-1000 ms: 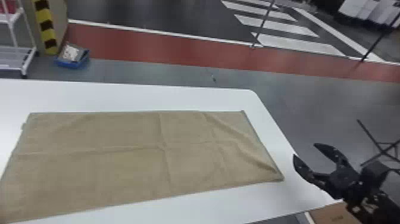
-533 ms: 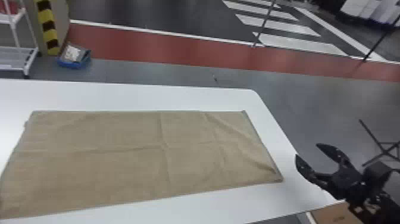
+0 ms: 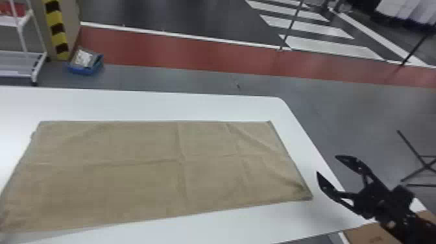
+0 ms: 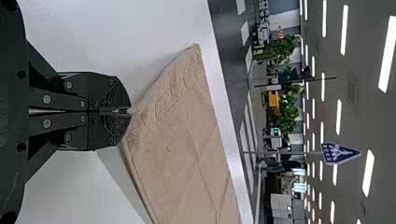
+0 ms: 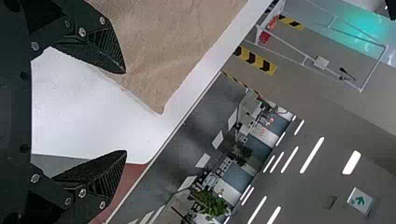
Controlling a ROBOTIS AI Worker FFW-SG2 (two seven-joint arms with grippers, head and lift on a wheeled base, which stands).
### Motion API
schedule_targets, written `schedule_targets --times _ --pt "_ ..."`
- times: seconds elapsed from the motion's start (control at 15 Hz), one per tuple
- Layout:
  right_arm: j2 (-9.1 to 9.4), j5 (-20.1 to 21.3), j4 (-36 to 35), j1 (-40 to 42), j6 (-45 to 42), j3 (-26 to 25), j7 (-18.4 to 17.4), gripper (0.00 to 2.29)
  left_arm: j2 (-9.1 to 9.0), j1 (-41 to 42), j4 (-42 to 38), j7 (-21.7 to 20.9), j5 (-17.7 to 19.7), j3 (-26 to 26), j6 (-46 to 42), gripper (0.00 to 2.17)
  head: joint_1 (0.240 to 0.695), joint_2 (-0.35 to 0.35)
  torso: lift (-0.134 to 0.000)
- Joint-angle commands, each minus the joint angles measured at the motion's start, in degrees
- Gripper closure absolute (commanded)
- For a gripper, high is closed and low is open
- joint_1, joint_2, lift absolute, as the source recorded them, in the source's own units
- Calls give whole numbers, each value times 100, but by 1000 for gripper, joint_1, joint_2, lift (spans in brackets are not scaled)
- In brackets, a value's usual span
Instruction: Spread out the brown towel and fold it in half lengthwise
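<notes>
The brown towel (image 3: 155, 168) lies spread on the white table, with crossing creases and a slight ruck toward its right end. Off its near right corner, over the table's right edge, my right gripper (image 3: 326, 164) stands open. In the right wrist view the towel (image 5: 173, 42) lies beyond the spread fingers of my right gripper (image 5: 125, 112), which have nothing between them. In the left wrist view my left gripper (image 4: 130, 111) is shut on a corner of the towel (image 4: 177, 135), and the cloth slopes away from its fingertips.
The white table (image 3: 162, 105) has a bare strip along its far side. A brown cardboard box (image 3: 366, 235) sits below the near right edge. On the floor behind are a blue bin (image 3: 85, 66) and a white rack (image 3: 35, 61); a black stand (image 3: 421, 162) is at the right.
In the head view, the towel's near left edge has shifted slightly up and its left part looks a little different at the border. The right gripper has barely moved and stays open.
</notes>
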Motion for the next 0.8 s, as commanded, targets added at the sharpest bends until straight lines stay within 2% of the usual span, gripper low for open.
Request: schedule_targets --times 0.0,0.07,0.13,0.2,0.33,0.73 --pt "-142 377 449 -169 -118 187 144 350 9 28 -20 0 28 25 -105 1447 695 -301 -125" --pt "-204 394 510 -205 -12 248 548 444 9 28 -20 0 28 60 -123 1447 695 -297 -125" --pt "-186 359 510 -205 -30 266 891 475 9 37 -20 0 28 60 -176 1447 695 -291 -125" --pt "-195 333 519 -205 -12 275 953 475 9 37 -20 26 28 60 -176 1447 695 -283 -125" --pt "-195 104 519 -213 128 231 1199 684 9 37 -20 35 28 60 -176 1447 695 -261 -125" --pt "-221 -45 343 -196 849 72 1383 765 9 37 -29 44 19 51 -123 1447 695 -282 -125"
